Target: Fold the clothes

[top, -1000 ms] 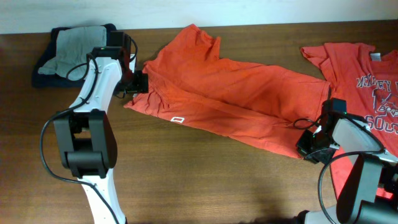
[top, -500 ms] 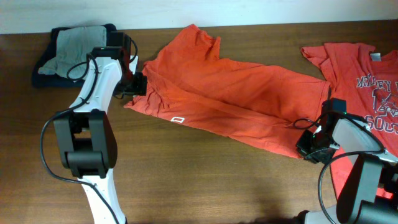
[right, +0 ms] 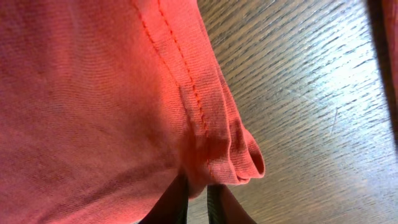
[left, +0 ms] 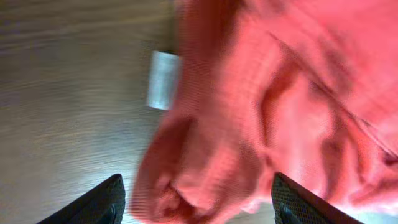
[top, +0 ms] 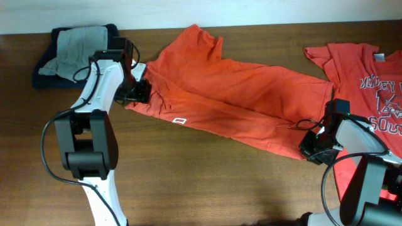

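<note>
Altogether, two orange-red T-shirts are lying on the wooden table (top: 207, 182). The middle T-shirt (top: 232, 94) is stretching slantwise across the centre, folded lengthwise. The second T-shirt (top: 370, 69) is lying flat at the right edge. One pile of grey and dark clothes (top: 75, 47) is sitting at the far left corner.

The second T-shirt is showing white lettering (top: 383, 88) that runs out of frame, its lowest line beginning "SOC"; the rest is too small to read. The middle T-shirt is carrying one small white patch (top: 179, 120) and, in the left wrist view, one blank-looking white tag (left: 163, 79).

The left gripper (left: 196, 186) is standing wide around the bunched left end of the middle T-shirt, seemingly without pinching it in that blurred view. The right gripper (right: 198, 196) is pinching that T-shirt's right hem corner, its fingers nearly together.
</note>
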`<move>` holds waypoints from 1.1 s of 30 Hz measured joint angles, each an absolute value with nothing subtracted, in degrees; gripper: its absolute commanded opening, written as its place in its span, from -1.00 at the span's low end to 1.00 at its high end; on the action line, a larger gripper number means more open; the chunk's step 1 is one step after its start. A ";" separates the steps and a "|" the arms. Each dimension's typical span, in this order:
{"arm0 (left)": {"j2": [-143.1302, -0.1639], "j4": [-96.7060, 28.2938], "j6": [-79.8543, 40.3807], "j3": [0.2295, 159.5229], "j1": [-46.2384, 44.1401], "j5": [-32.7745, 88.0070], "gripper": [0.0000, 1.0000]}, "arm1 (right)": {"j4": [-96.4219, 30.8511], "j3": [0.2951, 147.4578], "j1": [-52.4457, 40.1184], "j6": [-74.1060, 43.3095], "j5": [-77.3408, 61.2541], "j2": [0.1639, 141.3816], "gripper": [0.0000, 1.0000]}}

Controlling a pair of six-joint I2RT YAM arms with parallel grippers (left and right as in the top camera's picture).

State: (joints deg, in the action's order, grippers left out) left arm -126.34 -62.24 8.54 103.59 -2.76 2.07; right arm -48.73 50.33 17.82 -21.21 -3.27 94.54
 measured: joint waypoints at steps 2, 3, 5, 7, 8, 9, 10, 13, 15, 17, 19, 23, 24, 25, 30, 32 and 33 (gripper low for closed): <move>-126.34 -63.22 11.57 103.59 -2.76 4.64 0.48 | -48.75 50.33 17.82 -21.23 -3.22 94.54 -0.66; -126.34 -63.61 13.06 103.59 -2.76 5.69 0.46 | -48.75 50.33 17.82 -21.21 -3.22 94.54 -0.65; -126.34 -64.20 15.57 103.59 -2.87 6.98 0.40 | -48.75 50.33 17.82 -21.21 -3.22 94.54 -0.66; -126.34 -64.69 18.02 103.59 -2.94 7.77 0.29 | -48.75 50.33 17.82 -21.21 -3.20 94.54 -0.66; -126.34 -64.77 18.65 103.59 -2.94 7.94 0.25 | -48.75 50.33 17.82 -21.19 -3.18 94.54 -0.66; -126.34 -64.77 19.77 103.59 -2.92 7.92 0.25 | -48.75 50.33 17.82 -21.23 -3.07 94.54 -0.66; -126.34 -64.77 20.10 103.59 -2.92 7.90 0.25 | -48.75 50.33 17.82 -21.21 -3.05 94.54 -0.66; -126.34 -64.79 21.50 103.59 -2.92 7.20 0.25 | -48.75 50.33 17.82 -21.21 -3.05 94.54 -0.67; -126.34 -64.69 21.98 103.59 -2.92 6.98 0.25 | -48.73 50.33 17.82 -21.21 -3.05 94.54 -0.70; -126.34 -64.42 22.41 103.59 -2.92 6.85 0.23 | -48.73 50.33 17.82 -21.23 -3.05 94.54 -0.84; -126.34 -64.18 22.81 103.59 -2.92 6.68 0.16 | -48.73 50.33 17.82 -21.34 -3.05 94.54 -0.92; -126.34 -64.12 23.83 103.59 -2.92 6.42 0.11 | -48.73 50.33 17.82 -21.39 -3.01 94.54 -0.92; -126.34 -64.12 24.03 103.59 -2.92 6.26 0.09 | -48.73 50.33 17.82 -21.39 -3.01 94.54 -0.92; -126.34 -64.10 24.34 103.59 -2.92 6.17 0.09 | -48.73 50.33 17.82 -21.41 -3.03 94.54 -0.92; -128.11 -64.05 25.39 103.59 -2.92 5.56 -0.05 | -48.73 50.33 17.82 -21.39 -3.01 94.54 -0.92; -130.04 -63.99 25.71 103.59 -2.92 5.37 -0.68 | -48.73 50.33 17.82 -21.41 -3.01 94.54 -0.92; -130.78 -63.90 25.74 103.57 -2.92 5.28 -0.91 | -48.73 50.33 17.82 -21.41 -3.03 94.54 -0.92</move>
State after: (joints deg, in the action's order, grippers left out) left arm -130.78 -63.90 25.74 103.57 -2.92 5.28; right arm -48.73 50.33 17.82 -21.41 -3.03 94.54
